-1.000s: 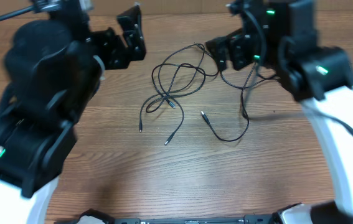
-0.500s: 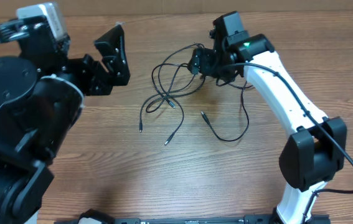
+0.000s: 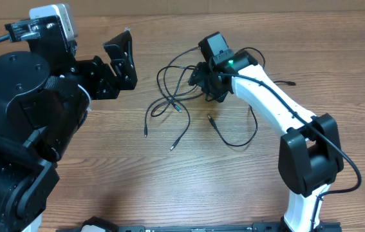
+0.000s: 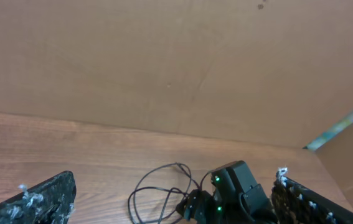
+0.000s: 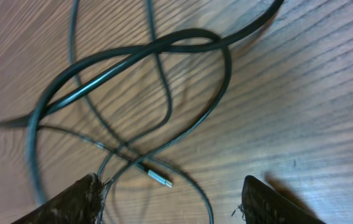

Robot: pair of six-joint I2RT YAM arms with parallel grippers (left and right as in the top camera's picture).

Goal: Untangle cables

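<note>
Being held low over the tangle, the right gripper [image 3: 201,82] is being kept with its jaws spread wide, and nothing is being gripped between them. In the right wrist view its fingers [image 5: 70,202] are being seen at the two lower corners. The cables [image 5: 157,68] are lying on the wood between and beyond them in crossing, overlapping loops. A silver plug end [image 5: 160,180] is being recorded between the fingertips, flat on the wooden table [image 3: 188,187]. Whether the fingers are touching the wood cannot be told.

From overhead, the main knot of cables is being noted at the table's middle, just left of the right gripper. One loose strand [image 3: 237,138] is curving away below that gripper's arm, and free plug ends are being seen pointing toward the near edge.

The left gripper [image 3: 123,61] is being held well apart from the cables, off to their left. Its jaws are also wide open and empty, and it is being aimed toward the cardboard wall [image 4: 164,62].
</note>
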